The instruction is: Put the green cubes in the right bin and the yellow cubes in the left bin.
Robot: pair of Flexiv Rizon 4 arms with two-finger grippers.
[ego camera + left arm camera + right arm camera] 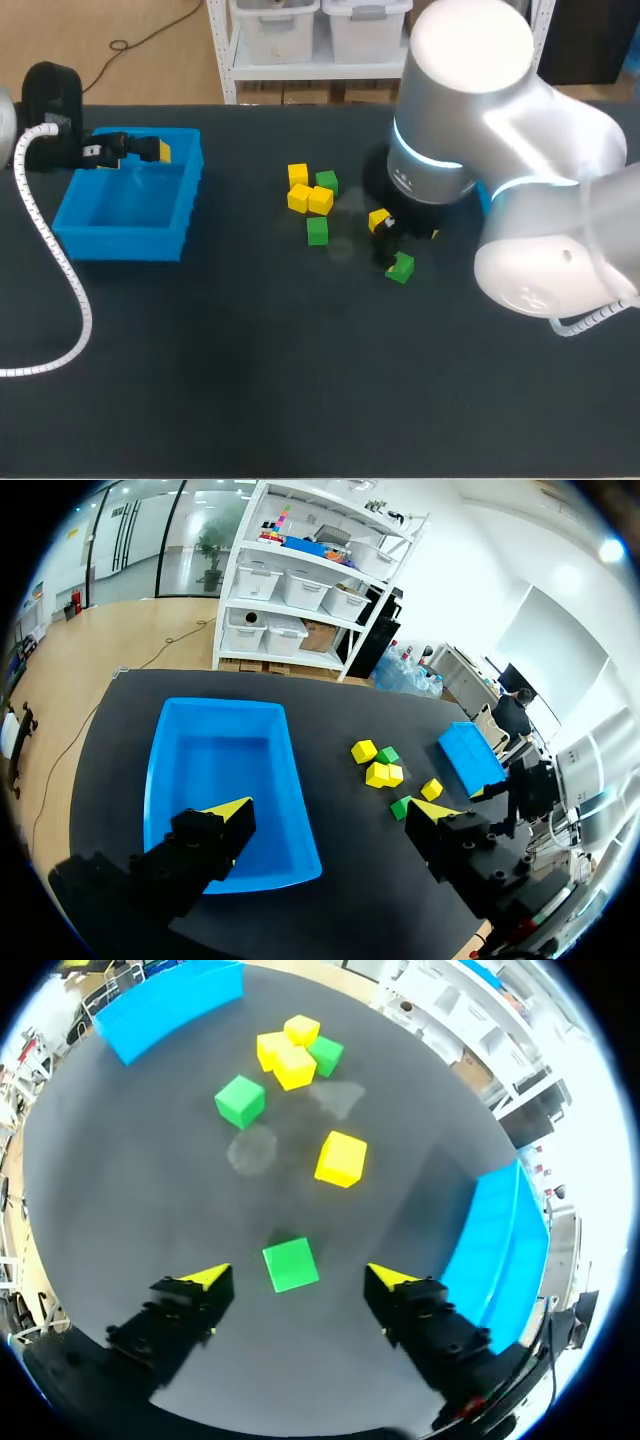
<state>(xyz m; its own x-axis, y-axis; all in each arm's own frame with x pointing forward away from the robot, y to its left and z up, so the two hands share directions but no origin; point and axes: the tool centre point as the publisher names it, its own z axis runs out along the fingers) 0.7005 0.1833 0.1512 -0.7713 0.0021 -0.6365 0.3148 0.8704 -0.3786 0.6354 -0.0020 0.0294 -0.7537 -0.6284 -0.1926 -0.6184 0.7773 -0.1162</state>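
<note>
The right gripper (297,1278) hangs over the table with its two yellow-tipped fingers spread wide. A small green cube (291,1264) lies flat on the black tabletop (150,1190) between the tips. There is a gap on either side of it, so nothing is clamped. Ahead of the fingers a lone yellow cube (341,1158) sits by itself, and beyond it, off to one side, stands a second green cube (240,1101). Farther out is a tight cluster of three yellow cubes (294,1065) touching one another, with a third green cube (325,1055) pressed against them. The rectangular blue plastic right bin (500,1250) lies just beside the right gripper. In the head view the bulky silver right arm (500,150) covers nearly all of it.

The left gripper (330,815) has its fingers apart too and holds nothing. It is well away from the cubes, above the far rim of the open-topped blue plastic left bin (130,205). One yellow tip is over the bin's inside and the other is out over the tabletop. A white ribbed cable (50,250) curves from that wrist across the table beside the bin. All seven cubes lie on the tabletop between the two bins.
</note>
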